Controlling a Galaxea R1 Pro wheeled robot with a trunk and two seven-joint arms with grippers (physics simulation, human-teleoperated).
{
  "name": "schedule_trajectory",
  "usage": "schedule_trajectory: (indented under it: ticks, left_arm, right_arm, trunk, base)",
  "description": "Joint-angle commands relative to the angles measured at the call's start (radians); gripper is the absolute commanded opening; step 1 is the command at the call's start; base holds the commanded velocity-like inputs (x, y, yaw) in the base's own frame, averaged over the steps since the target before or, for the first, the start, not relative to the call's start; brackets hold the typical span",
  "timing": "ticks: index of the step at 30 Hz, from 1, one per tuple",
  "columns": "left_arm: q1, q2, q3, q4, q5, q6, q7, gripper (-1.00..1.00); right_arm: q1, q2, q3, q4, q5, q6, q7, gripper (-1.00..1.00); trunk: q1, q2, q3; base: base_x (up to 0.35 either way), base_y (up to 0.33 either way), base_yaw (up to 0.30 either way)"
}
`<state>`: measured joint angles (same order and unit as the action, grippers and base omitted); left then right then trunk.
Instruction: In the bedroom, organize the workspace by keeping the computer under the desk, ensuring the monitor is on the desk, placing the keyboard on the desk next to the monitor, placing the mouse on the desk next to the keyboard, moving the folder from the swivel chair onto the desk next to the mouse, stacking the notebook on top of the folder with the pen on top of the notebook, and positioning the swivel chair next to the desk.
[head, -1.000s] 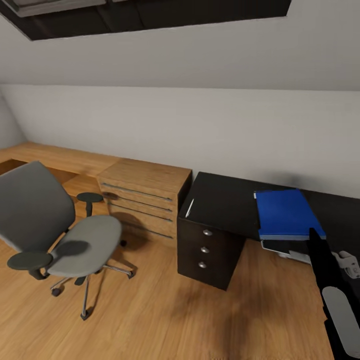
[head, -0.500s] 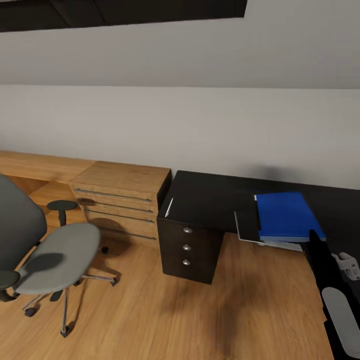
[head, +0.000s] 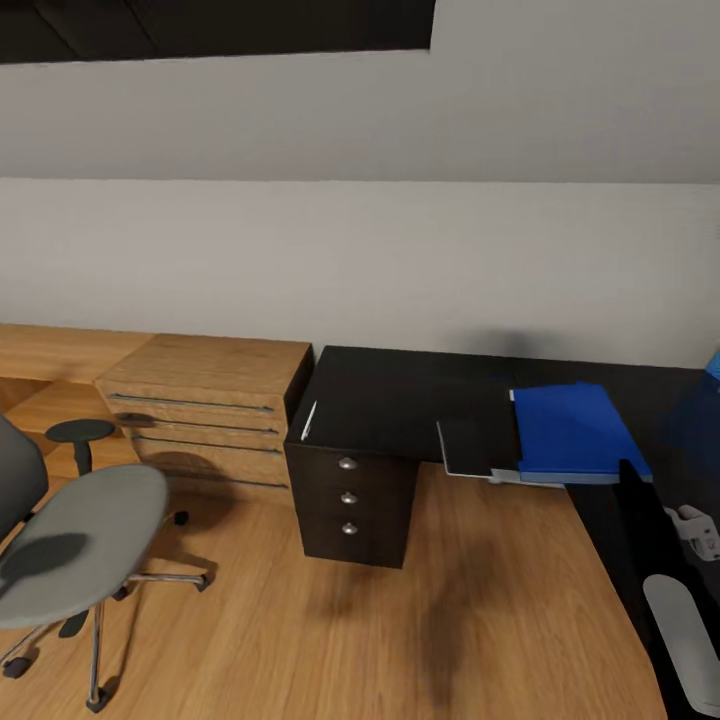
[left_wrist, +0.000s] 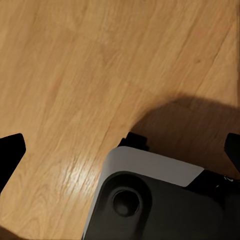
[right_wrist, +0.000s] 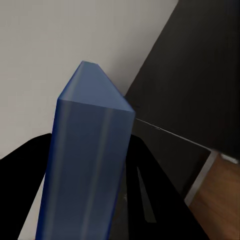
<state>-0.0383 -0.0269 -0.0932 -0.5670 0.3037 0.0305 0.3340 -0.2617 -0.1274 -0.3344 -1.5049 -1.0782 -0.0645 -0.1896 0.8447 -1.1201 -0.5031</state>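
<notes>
The black desk (head: 400, 390) stands against the wall, its drawer unit (head: 350, 500) at the left end. My right gripper (right_wrist: 87, 195) is shut on the blue folder (head: 570, 430), holding it flat over the desk's front edge; the right wrist view shows the folder (right_wrist: 87, 165) edge-on between the black fingers. A dark grey notebook (head: 478, 446) lies on the desk just left of the folder, overhanging the edge. A thin pale pen (head: 309, 420) rests on the desk's left rim. The grey swivel chair (head: 80, 530) stands on the floor at far left. My left gripper (left_wrist: 120, 150) hangs open over the floor.
A light wooden chest (head: 200, 400) with bar handles adjoins the desk's left side, with a low wooden ledge beyond it. Wooden floor (head: 450, 620) stretches between the chair and the desk. A sloped ceiling hangs overhead. My right arm (head: 650, 540) fills the lower right.
The camera has turned right, so the chair, chest and desk slid left in the picture. The folder kept its place in my right gripper, and the notebook has come out from behind it.
</notes>
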Motion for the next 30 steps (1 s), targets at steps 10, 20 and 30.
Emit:
schedule_trajectory:
  ticks: [10,20,30]
  left_arm:
    - [0.0,0.001,-0.007,-0.001,0.008,0.003,0.008,1.0]
    - [0.0,0.001,-0.007,-0.001,0.008,0.003,0.008,1.0]
    - [0.0,0.001,-0.007,-0.001,0.008,0.002,0.009,1.0]
  right_arm:
    - [-0.001,0.002,-0.009,0.0,-0.018,-0.049,-0.003,-1.0]
    - [-0.001,-0.003,-0.008,-0.006,-0.142,-0.032,0.004,-1.0]
    - [-0.001,0.006,-0.011,-0.007,-0.158,0.002,0.003,-1.0]
  trunk:
    - [0.0,-0.001,0.003]
    - [0.0,-0.001,0.002]
    - [0.0,-0.001,0.002]
  base:
    - [0.0,0.0,-0.22]
    - [0.106,0.0,-0.038]
    - [0.301,0.0,0.0]
